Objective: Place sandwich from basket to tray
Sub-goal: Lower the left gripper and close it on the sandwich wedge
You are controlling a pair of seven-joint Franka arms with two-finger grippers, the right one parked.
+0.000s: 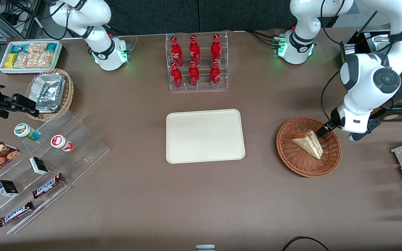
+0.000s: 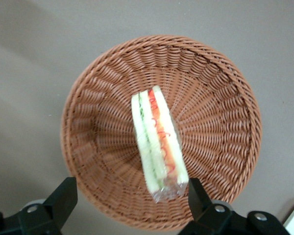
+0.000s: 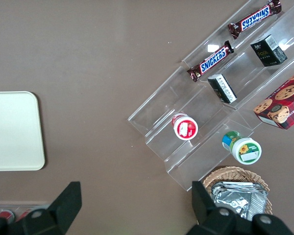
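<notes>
Sandwich [image 1: 308, 143] sits in the basket [image 1: 297, 162], lying on its side in the front view, cut edge with red and green layers facing up toward the wrist camera [image 2: 158, 144]. Basket [image 2: 103, 98] is on the brown desk [image 1: 201, 202], toward the working arm's end. Tray [image 1: 205, 136] lies flat mid-desk, nothing on it, well apart from the basket.

Left arm's gripper [image 1: 323, 131] hangs over the basket rim farthest from the front camera, well above the sandwich. Wrist view: jaws spread wide, 1 finger [image 2: 62, 198] off each side of the sandwich's end, nothing pinched [image 2: 130, 196]. Cannot tell if a fingertip touches the wicker.

Rack of 6 red bottles [image 1: 196, 62] stands farther from the front camera than the tray.
</notes>
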